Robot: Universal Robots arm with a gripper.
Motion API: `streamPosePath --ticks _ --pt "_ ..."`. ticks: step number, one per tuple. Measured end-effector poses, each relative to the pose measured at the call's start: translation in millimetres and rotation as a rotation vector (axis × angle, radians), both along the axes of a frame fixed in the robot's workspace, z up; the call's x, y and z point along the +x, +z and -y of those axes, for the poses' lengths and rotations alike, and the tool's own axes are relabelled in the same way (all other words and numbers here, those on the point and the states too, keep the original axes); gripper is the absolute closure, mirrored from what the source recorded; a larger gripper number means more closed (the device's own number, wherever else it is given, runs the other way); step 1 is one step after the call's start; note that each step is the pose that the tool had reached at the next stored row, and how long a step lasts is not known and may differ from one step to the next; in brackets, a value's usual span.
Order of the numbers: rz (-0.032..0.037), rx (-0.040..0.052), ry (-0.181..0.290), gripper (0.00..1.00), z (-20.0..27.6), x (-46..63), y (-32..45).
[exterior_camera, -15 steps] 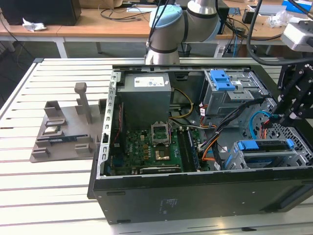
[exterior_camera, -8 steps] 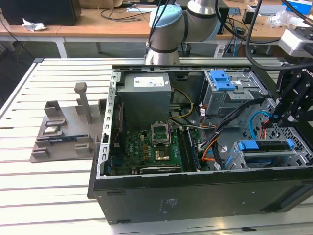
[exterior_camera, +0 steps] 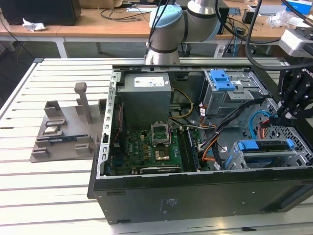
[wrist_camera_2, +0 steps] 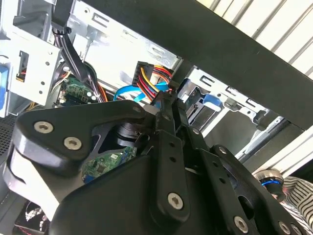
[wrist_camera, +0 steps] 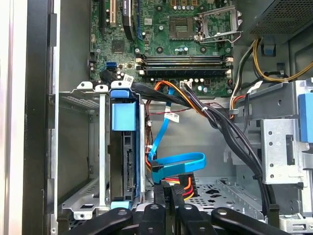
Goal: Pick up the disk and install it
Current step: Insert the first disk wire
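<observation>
Exterior view puts the disk (exterior_camera: 266,147) already seated in its metal drive bay (exterior_camera: 244,161) inside the computer case (exterior_camera: 195,196). Just beside the bay, the gripper (wrist_camera: 168,193) is pinched shut on the power connector (wrist_camera: 183,185), apparently still unplugged.

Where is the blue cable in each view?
Exterior view: blue cable inside the case at the exterior view's right, beside the claw.
First wrist view: cable looped just beyond the claw.
Second wrist view: cable behind the claw.
Shared landmark: the claw.
</observation>
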State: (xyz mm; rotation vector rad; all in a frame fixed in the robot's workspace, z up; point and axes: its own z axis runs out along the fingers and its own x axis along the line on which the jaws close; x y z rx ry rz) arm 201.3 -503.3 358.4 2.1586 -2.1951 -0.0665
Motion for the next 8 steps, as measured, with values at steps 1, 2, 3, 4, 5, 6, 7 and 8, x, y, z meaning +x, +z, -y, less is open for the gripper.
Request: streamPosePath --ticks 1,2,3,4,5,6,7,8 --pt "0.0 -0.0002 0.0 0.83 0.1 0.0 0.0" --pt "0.0 0.0 0.0 0.83 1.7 0.1 -0.1" --pt "0.0 -0.0001 0.0 0.83 4.0 -0.1 -0.1" --pt "0.0 -0.0001 0.0 0.83 7.0 -0.4 -0.2" --pt "0.0 0.0 0.0 0.83 17.1 -2.9 -1.3" --pt "0.0 -0.0001 0.0 0.83 22.4 -5.0 -1.9" --pt "-0.0001 -0.0001 0.0 0.83 25.4 -6.1 -2.5" --pt "0.0 -0.0002 0.0 0.83 30.1 -7.4 -3.5"
